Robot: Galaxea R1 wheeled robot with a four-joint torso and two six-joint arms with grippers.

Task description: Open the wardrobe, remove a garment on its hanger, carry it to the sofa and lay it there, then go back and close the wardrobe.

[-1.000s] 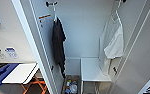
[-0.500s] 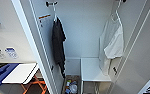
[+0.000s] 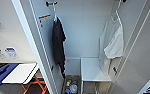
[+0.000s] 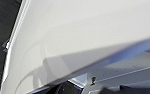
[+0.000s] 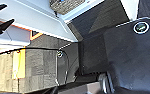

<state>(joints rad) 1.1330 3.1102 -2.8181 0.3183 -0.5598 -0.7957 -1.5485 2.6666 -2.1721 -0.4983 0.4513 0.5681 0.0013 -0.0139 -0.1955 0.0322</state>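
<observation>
Garment (image 3: 113, 41): plain white short-sleeved T-shirt, thin fabric, hanging on the right side inside the open wardrobe (image 3: 91, 30). It hangs slack, one sleeve jutting forward, hem ending above the front edge of the white shelf (image 3: 91, 70) beneath. Hanger (image 3: 117, 13): thin, white, its hook rising toward a dark fitting at the top of the wardrobe; the shirt's shoulders drape over it.

Left side of the interior: a black shirt (image 3: 58, 42) on its own white hanger, hung from a dark peg (image 3: 51, 3) high on the left side wall, well apart from the white T-shirt. A small orange label (image 3: 44, 17) sits on the inner wall beside it. Low down, a basket (image 3: 71, 86) with mixed small items rests on the wardrobe floor, next to the shelf.

Left door stands swung open; beyond it, a white folding surface (image 3: 21, 72) on orange legs.

Grippers: the fingers of the right one are spread; I cannot tell whether those of the left one are spread or pressed together.
</observation>
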